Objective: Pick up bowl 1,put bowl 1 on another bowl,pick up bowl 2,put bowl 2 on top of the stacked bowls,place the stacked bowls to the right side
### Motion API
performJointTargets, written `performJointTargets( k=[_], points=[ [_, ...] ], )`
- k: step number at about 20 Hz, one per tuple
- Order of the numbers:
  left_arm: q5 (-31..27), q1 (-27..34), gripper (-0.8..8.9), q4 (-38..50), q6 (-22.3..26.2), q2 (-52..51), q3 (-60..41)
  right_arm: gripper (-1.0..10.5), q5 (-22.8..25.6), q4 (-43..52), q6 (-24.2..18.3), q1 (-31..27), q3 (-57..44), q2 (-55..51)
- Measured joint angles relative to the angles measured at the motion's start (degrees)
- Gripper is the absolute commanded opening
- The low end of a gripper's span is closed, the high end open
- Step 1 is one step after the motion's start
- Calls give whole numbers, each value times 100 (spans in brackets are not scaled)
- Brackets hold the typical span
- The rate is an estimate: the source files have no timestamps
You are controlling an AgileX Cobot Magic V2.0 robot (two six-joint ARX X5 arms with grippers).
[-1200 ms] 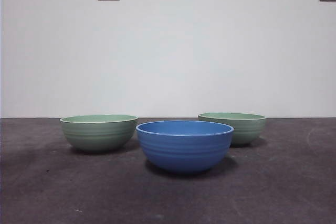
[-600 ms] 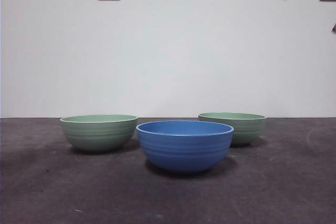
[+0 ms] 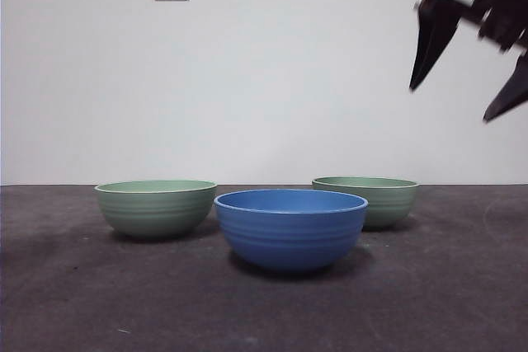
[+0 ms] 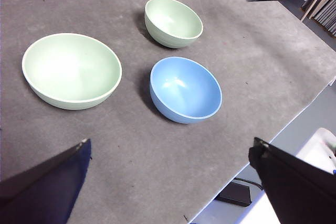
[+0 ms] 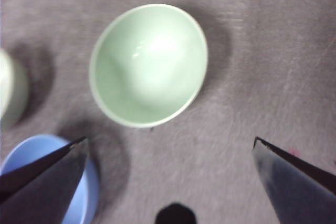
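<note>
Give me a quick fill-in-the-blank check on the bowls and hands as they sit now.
1. The bowl nearest the front camera, the blue bowl, is colored ____.
2. The number of green bowls on the table is ____.
3. The right hand hangs above the right green bowl with its jaws ____.
4. Every bowl holds ____ inside.

Missing words: blue; two; open; nothing

Blue bowl [image 5: 58,182] — cut off, right wrist view.

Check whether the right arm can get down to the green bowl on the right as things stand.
Probably yes. The right gripper hangs open above the right green bowl, which stands apart from the blue bowl, its rim uncovered.
</note>
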Motion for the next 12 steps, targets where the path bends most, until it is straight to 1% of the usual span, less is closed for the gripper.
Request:
performJointTargets(
  k=[4, 7, 8, 10, 12],
  points=[
    [0, 0, 511, 0, -2, 0, 0, 531, 63, 457, 170, 55, 44, 745],
    [0, 0, 511, 0, 0, 0, 0, 529, 352, 796, 234, 192, 46, 1226],
    [0, 0, 511, 0, -2, 0, 0, 497, 409, 920, 256, 234, 48, 1381],
    [0, 0, 511, -4, 0, 0, 0, 391, 457, 1115, 334, 299, 48, 1635],
    [0, 0, 511, -96, -2, 0, 0, 321, 457, 1307, 400, 350, 48, 1827]
  ],
)
